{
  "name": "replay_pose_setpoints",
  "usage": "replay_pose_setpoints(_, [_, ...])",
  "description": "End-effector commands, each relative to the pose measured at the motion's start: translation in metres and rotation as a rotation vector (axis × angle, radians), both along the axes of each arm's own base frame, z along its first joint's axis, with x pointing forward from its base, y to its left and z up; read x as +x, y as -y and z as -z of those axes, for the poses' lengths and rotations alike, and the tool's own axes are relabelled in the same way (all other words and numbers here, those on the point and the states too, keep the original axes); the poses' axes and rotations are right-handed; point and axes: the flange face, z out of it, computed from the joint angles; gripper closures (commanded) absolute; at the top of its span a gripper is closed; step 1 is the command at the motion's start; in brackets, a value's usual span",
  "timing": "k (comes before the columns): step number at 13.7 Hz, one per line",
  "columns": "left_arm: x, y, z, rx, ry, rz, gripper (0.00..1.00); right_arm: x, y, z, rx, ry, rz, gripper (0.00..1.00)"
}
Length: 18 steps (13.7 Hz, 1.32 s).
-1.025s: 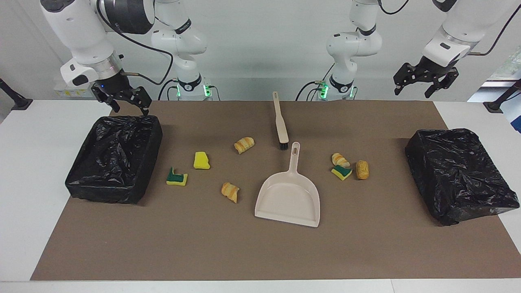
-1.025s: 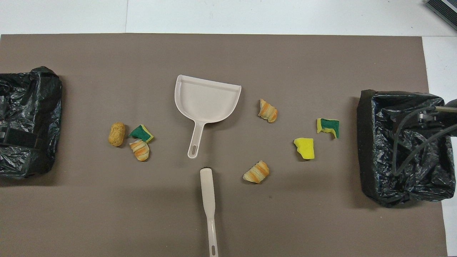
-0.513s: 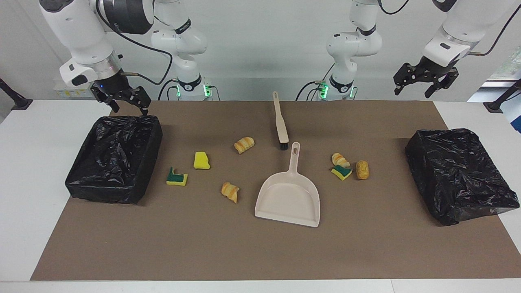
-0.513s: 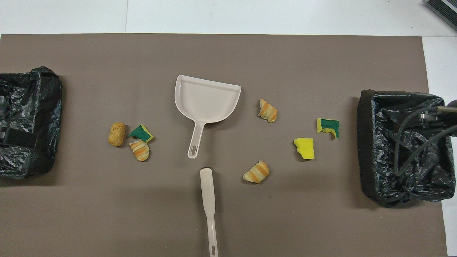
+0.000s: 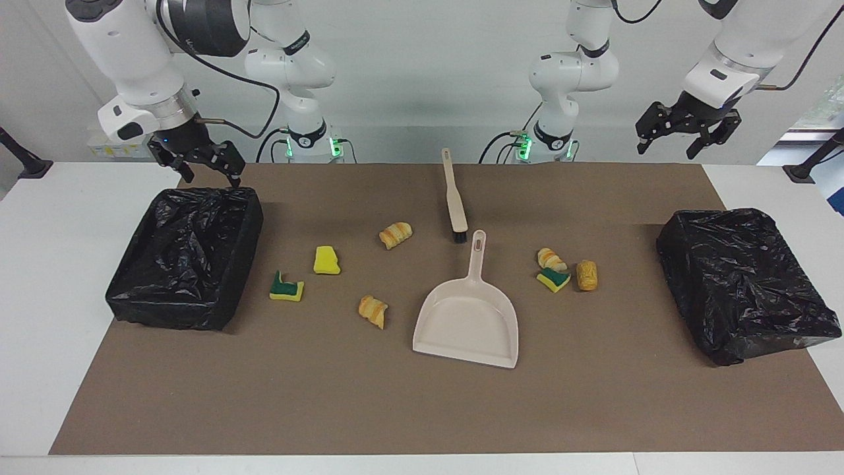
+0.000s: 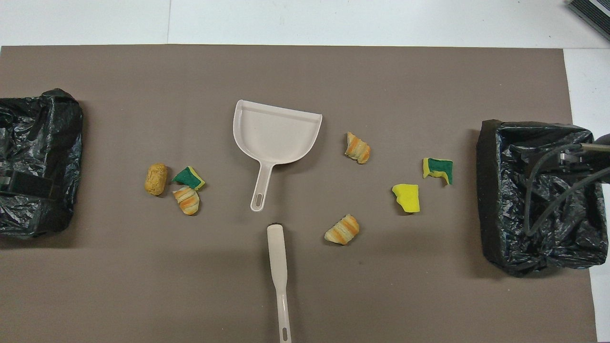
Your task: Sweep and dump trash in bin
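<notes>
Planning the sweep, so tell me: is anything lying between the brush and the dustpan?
Nothing visible. The brush lies just nearer the robots than the dustpan, bristles toward the pan's handle tip with bare mat between. The trash scraps lie off to both sides.

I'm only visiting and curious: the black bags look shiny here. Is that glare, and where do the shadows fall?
Facing view: the bin liner at the right arm's end shows pale, crinkly highlights; the dustpan casts only a thin, soft shadow. Overhead view: the same liner glints in its folds, and a broad soft shadow darkens the mat nearest the robots.
</notes>
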Motion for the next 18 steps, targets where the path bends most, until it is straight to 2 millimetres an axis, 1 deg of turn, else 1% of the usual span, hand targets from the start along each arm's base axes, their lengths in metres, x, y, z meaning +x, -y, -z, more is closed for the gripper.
replay_pose_setpoints(1, [-0.009,0.004,0.0,-0.006,-0.008,0.012,0.0,0.006,-0.003,0.007,0.048,-0.007,-0.025,0.0])
replay_pose_setpoints(3, [-0.014,0.013,0.006,-0.007,-0.027,0.02,0.0,0.013,-0.006,0.011,0.047,-0.018,-0.031,0.0])
replay_pose_setpoints(4, [-0.022,0.024,0.01,-0.009,-0.035,0.045,0.0,0.022,-0.008,0.012,0.053,-0.031,-0.035,0.0])
replay_pose_setpoints(5, [-0.033,0.035,0.014,-0.017,-0.046,0.064,0.0,0.034,-0.015,0.016,0.061,-0.054,-0.047,0.0])
replay_pose_setpoints(6, [-0.049,0.048,0.022,-0.036,-0.062,0.083,0.0,0.048,-0.023,0.02,0.073,-0.069,-0.062,0.0])
replay_pose_setpoints(7, [-0.064,0.061,0.034,-0.059,-0.077,0.089,0.0,0.06,-0.035,0.022,0.104,-0.093,-0.081,0.0])
replay_pose_setpoints(9, [-0.092,0.083,0.055,-0.062,-0.083,0.069,0.0,0.081,-0.05,0.037,0.138,-0.122,-0.1,0.0])
replay_pose_setpoints(11, [-0.107,0.11,0.074,-0.064,-0.114,0.071,0.0,0.091,-0.095,0.056,0.13,-0.13,-0.148,0.0])
replay_pose_setpoints(12, [-0.113,0.128,0.086,-0.062,-0.116,0.087,0.0,0.096,-0.112,0.066,0.127,-0.126,-0.123,0.0])
replay_pose_setpoints(13, [-0.118,0.146,0.099,-0.058,-0.109,0.09,0.0,0.1,-0.134,0.079,0.129,-0.129,-0.103,0.0])
replay_pose_setpoints(14, [-0.125,0.166,0.112,-0.062,-0.105,0.089,0.0,0.101,-0.166,0.086,0.123,-0.111,-0.097,0.0])
replay_pose_setpoints(15, [-0.135,0.182,0.131,-0.06,-0.107,0.087,0.0,0.1,-0.199,0.097,0.117,-0.109,-0.079,0.0])
replay_pose_setpoints(16, [-0.144,0.196,0.144,-0.057,-0.107,0.089,0.0,0.101,-0.214,0.107,0.113,-0.115,-0.037,0.0])
replay_pose_setpoints(17, [-0.15,0.206,0.155,-0.055,-0.117,0.077,0.0,0.099,-0.243,0.116,0.109,-0.103,-0.023,0.0])
replay_pose_setpoints(18, [-0.159,0.216,0.172,-0.077,-0.136,0.058,0.0,0.095,-0.271,0.128,0.103,-0.107,-0.01,0.0])
